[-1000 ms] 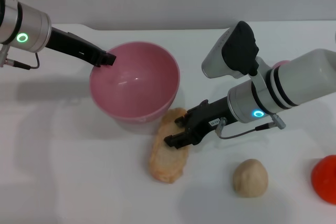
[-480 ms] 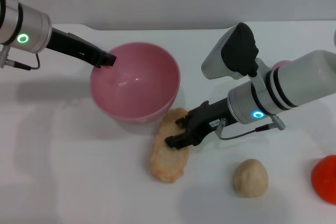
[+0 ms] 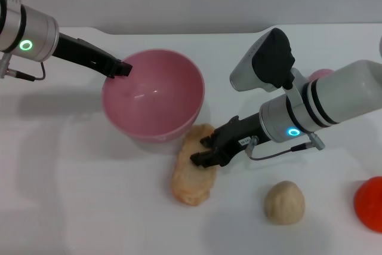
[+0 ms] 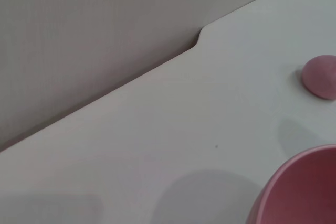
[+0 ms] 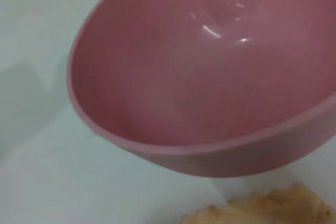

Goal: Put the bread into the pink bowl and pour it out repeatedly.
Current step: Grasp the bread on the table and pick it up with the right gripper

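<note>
Bread on table | right gripper astride | left gripper pinches pink bowl rim

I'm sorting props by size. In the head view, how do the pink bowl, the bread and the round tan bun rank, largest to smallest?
1. pink bowl
2. bread, partly covered by the right gripper
3. round tan bun

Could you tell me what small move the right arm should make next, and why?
Probably close the right gripper on the bread and lift it. Its fingers already straddle the loaf's upper end, which lies on the table just beside the pink bowl. The bowl is empty, and the left gripper is at its far-left rim.
</note>
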Available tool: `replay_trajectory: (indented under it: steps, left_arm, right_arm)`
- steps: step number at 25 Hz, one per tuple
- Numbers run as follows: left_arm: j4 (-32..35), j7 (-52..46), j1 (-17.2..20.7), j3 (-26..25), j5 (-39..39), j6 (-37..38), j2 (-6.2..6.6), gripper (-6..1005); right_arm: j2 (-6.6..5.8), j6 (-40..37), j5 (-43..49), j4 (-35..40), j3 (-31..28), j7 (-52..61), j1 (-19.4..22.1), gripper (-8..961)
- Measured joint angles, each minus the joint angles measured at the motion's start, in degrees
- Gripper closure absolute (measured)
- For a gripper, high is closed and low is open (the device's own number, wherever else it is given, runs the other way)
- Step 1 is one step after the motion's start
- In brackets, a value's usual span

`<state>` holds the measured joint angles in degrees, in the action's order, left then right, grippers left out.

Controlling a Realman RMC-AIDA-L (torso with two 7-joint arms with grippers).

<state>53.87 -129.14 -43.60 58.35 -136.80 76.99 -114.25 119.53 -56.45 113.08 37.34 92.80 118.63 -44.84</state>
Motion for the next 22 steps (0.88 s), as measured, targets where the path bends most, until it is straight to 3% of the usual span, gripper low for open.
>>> replay_trajectory:
  steps: [7, 22]
  left_arm:
    - [-0.03, 0.51, 0.31, -0.4, 0.04, 0.11, -0.08, 953]
    - [0.01, 0.63, 0.82, -0.44, 0.09, 0.29, -0.09, 953]
  right_arm:
    - [0.09, 0.55, -1.03, 0.02, 0.01, 0.02, 0.28, 548]
    - [0.09, 0.74, -1.2, 0.43, 0.86, -0.28, 0.43, 637]
